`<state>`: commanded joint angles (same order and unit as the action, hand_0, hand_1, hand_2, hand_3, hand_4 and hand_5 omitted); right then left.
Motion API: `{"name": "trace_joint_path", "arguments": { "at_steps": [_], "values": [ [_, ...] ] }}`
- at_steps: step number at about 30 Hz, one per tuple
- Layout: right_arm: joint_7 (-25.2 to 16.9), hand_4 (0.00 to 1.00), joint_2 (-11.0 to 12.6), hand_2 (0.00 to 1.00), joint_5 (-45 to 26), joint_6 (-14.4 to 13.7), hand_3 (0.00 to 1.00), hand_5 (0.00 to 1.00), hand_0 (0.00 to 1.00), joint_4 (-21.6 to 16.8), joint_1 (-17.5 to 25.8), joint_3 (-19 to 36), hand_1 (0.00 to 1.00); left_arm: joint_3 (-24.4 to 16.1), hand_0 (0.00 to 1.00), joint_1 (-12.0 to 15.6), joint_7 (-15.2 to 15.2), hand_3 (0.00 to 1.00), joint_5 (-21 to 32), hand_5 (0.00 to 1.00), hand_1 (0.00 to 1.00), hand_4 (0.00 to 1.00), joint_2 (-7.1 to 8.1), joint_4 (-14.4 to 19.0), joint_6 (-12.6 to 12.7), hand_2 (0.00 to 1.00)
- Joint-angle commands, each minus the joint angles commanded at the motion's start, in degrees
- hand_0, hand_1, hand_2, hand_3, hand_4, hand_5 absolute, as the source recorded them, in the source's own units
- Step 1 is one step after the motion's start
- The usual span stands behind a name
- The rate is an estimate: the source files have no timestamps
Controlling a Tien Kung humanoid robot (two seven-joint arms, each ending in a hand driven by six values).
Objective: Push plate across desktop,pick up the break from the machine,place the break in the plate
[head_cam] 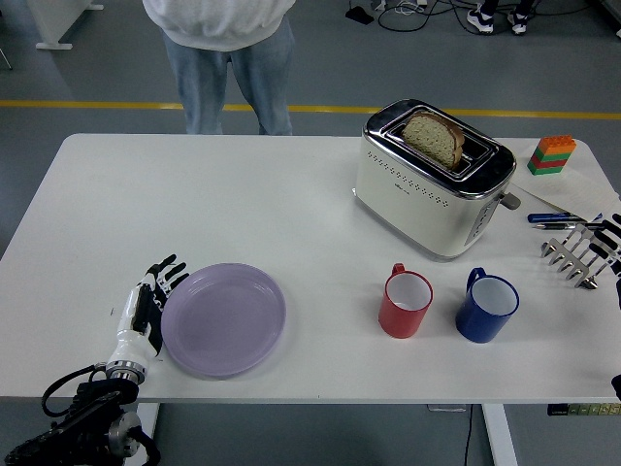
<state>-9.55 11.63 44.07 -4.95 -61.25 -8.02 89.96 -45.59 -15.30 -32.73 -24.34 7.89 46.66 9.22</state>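
Plate (223,318) pushing is the step in hand, by my reading: the lilac dish lies flat near the table's (194,194) near left corner, and the left hand (147,301) stands against its left rim, fingers extended and flat, holding nothing, the palm side set to shove it rightward. Whether fingers actually touch the rim or sit just beside it I cannot tell.

Right of the plate, well apart, stand a red mug (405,303) and a blue mug (487,308), side by side near the front edge. Beyond them, toward the far right, the cream toaster (433,180) holds a slice of bread (434,137) upright in its slot, untouched. The right hand (609,243) shows only at the right edge, near a metal rack (572,254); its finger state is unclear. A person (225,58) stands at the far side, hands out of sight.

The next move calls for a steady sideways push that stops the plate short of the red mug, leaving room for the bread to be brought down.
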Motion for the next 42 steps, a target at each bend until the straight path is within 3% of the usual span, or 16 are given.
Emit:
{"name": "trace_joint_path", "arguments": {
  "at_steps": [19,42],
  "values": [
    [0.0,0.509,0.0,0.676,0.0,0.1,0.621,0.415,0.713,0.0,-0.1,-0.2,0.675,5.1,0.760,-1.4,-0.1,0.836,5.5,0.998,0.788,0.454,0.43,2.0,-0.9,0.808],
    [0.0,0.510,0.0,0.676,-0.1,0.1,0.622,0.414,0.714,0.0,-0.3,-0.6,0.675,9.2,0.757,-5.9,-0.5,0.831,9.3,0.998,0.785,0.454,-2.14,-0.5,-1.3,0.805]
  ]
}}
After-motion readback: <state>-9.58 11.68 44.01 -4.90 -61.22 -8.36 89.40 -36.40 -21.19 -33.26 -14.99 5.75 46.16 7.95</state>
